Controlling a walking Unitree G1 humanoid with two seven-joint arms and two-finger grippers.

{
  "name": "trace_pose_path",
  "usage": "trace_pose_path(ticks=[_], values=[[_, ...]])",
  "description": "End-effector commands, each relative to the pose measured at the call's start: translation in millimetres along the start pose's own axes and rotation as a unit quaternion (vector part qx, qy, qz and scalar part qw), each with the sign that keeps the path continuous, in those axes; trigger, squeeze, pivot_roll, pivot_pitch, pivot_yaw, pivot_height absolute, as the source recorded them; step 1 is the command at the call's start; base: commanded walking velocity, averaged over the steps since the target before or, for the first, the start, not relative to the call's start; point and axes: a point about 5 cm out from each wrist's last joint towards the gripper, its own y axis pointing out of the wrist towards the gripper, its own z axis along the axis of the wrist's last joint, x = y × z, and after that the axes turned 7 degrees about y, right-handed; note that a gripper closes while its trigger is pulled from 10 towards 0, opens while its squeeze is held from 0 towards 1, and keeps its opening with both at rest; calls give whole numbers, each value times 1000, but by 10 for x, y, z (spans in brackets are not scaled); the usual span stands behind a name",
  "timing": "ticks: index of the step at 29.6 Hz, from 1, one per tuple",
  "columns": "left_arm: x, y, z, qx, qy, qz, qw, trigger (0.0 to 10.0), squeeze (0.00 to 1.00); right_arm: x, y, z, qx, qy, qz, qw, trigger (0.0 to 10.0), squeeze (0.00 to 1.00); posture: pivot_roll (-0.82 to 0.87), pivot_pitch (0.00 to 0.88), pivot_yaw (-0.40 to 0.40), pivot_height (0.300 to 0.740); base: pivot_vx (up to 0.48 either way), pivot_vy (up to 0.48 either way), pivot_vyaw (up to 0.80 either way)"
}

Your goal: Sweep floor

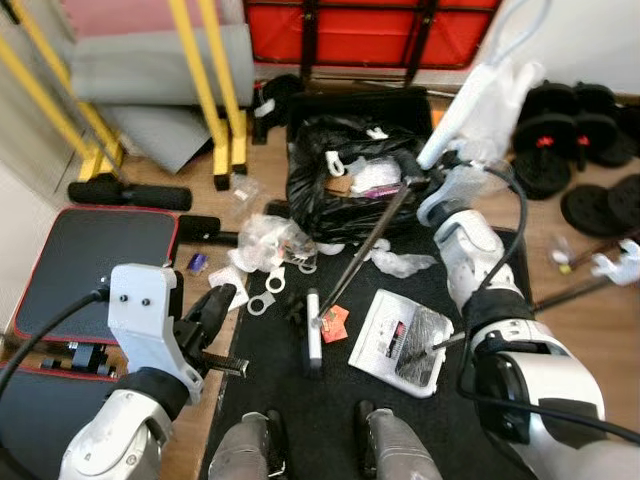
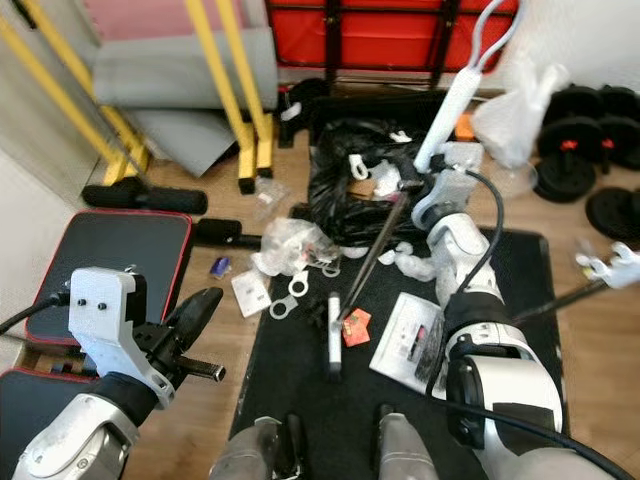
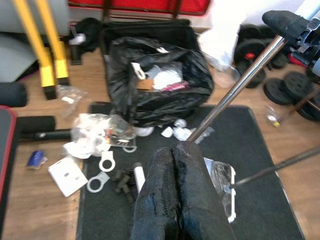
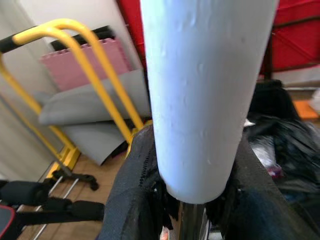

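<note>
Gripping the broom handle (image 1: 470, 105) at its white upper section, the right gripper (image 1: 425, 175) sits at about 1 o'clock in the left eye view. The metal shaft runs from that grip down toward 7 o'clock, ending at the broom head (image 1: 313, 330) on the black mat (image 1: 300, 420). The long axis therefore lies diagonal, head end toward the robot's feet. An orange scrap (image 1: 335, 322) lies just beside the head, and a clear packet (image 1: 405, 342) lies at 4 o'clock from it. The left gripper (image 1: 205, 320) hangs at 8 o'clock, apart from the shaft.

Right eye view: the same layout. The black rubbish bag (image 2: 365, 190) stands at 12 o'clock from the broom head, beyond the mat's far edge. White rings (image 2: 290, 295) and crumpled plastic wrap (image 2: 290, 240) lie at 10 o'clock from the head, partly on the wooden floor (image 2: 230, 350). Judged from this, a stroke toward the bag would run away from the robot, roughly along the shaft.

Left wrist view: the left gripper's fingers (image 3: 165, 195) are pressed together and hold nothing. The shaft crosses ahead of them, well apart.

Right wrist view: the two black fingers (image 4: 135, 190) clamp the white handle (image 4: 200, 100) from both sides, upright between them.

Room: yellow frame legs (image 1: 215, 90), a padded bench (image 1: 90, 265) and weight plates (image 1: 570, 130) crowd the floor, so swing room is judged tight.
</note>
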Motion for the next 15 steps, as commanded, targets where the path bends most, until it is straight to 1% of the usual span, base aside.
trace_pose_path(ticks=[1, 7, 15], values=[[-6, -28, -17, -11, -3, 19, 1000, 10000, 0, 7, -26, -20, 7, 1, 2, 1000, 10000, 0, 52, 323, -23, 740, 0, 0, -800], [7, -6, -9, -8, -5, 15, 1000, 10000, 0, 12, -2, 19, 12, -17, 1, 1000, 10000, 0, 44, 321, -27, 740, 0, 0, -800], [15, 12, -6, -7, -6, 12, 1000, 10000, 0, 12, 6, 45, 15, -24, 3, 1000, 10000, 0, 38, 319, -28, 740, 0, 0, -800]])
